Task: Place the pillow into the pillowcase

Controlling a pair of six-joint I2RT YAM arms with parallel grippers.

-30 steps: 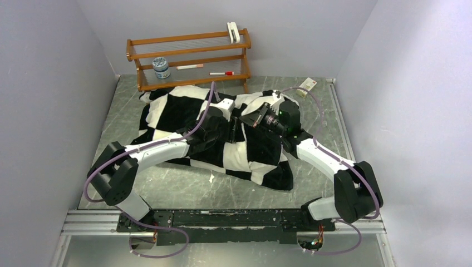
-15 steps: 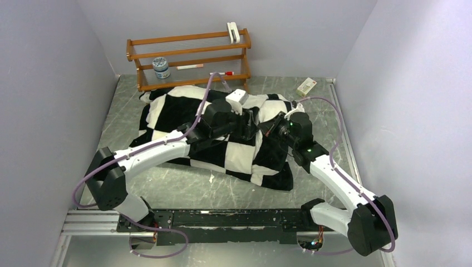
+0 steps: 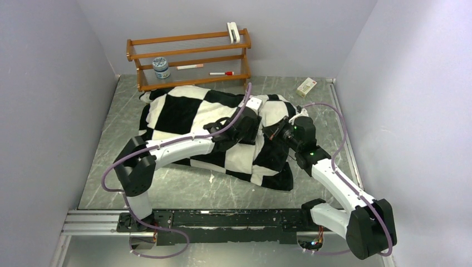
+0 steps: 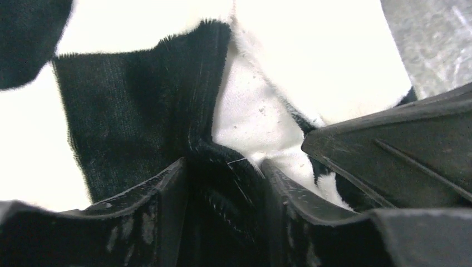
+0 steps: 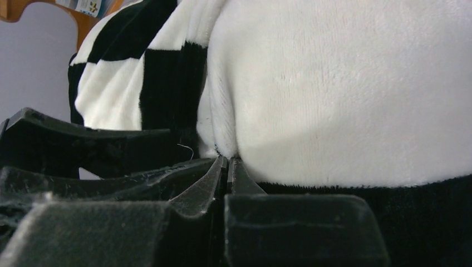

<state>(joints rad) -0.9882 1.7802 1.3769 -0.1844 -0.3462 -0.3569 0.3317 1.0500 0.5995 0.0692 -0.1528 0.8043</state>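
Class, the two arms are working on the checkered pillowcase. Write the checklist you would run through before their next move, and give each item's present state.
1. Left gripper closing on the hem of the pillowcase: ok.
2. Right gripper shut: ok. Cloth pinched in it: cannot tell.
3. Pillow fully inside the pillowcase: cannot tell; no plain white cushion shows outside it from above.
4. Pillowcase lying wholly on the table: ok.
5. Small box apart from both arms: ok.
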